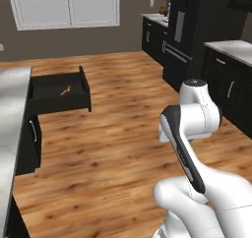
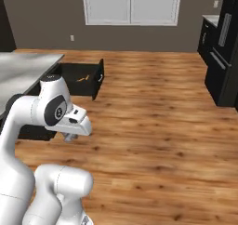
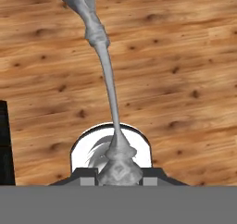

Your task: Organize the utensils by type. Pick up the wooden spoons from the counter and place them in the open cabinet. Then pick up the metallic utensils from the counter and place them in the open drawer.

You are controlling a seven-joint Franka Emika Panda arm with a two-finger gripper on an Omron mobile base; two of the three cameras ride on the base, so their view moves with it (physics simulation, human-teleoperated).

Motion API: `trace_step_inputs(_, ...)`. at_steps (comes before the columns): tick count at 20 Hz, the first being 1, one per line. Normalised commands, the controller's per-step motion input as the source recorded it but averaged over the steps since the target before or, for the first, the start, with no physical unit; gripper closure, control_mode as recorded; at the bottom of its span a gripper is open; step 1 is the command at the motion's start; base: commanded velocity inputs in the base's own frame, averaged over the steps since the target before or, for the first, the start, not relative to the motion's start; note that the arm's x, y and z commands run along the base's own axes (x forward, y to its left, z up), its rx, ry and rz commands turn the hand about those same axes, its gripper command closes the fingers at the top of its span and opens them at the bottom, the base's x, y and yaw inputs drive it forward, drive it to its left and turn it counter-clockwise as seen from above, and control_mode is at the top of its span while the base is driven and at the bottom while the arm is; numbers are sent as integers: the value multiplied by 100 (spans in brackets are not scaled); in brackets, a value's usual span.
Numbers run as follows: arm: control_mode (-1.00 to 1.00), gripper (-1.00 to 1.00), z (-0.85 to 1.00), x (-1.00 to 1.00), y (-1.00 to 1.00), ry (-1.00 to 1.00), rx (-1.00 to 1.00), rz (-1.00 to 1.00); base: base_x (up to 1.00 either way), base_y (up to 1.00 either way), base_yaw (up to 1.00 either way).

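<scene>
Currently | item: silver-grey utensil [image 3: 105, 65], slim, stiff, light, likely slick metal | hold: tool [image 3: 119, 174] pinches its broad end, long stem overhanging the wooden floor [image 3: 185, 56] | best grip: nearer mid-stem | destination: open drawer [image 1: 59, 92], orange utensil [image 1: 65, 90] inside.

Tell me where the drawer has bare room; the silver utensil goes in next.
The drawer is black and bare except for the orange utensil near its middle. Free floor lies on both sides of it; set the silver utensil there.
</scene>
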Motion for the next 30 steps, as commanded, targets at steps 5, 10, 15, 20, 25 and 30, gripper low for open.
trace_step_inputs(5, 100, 100, 0, 0, 0, 0, 0, 0, 100, 21, 0)
trace_step_inputs(10, 100, 100, 0, 0, 0, 0, 0, 0, 100, 30, 0)
trace_step_inputs(15, 100, 100, 0, 0, 0, 0, 0, 0, 100, 36, 2)
trace_step_inputs(20, 100, 100, 0, 0, 0, 0, 0, 0, 88, 62, 4)
trace_step_inputs(25, 100, 100, 0, 0, 0, 0, 0, 0, 72, 79, 0)
trace_step_inputs(30, 100, 100, 0, 0, 0, 0, 0, 0, 61, 75, 0)
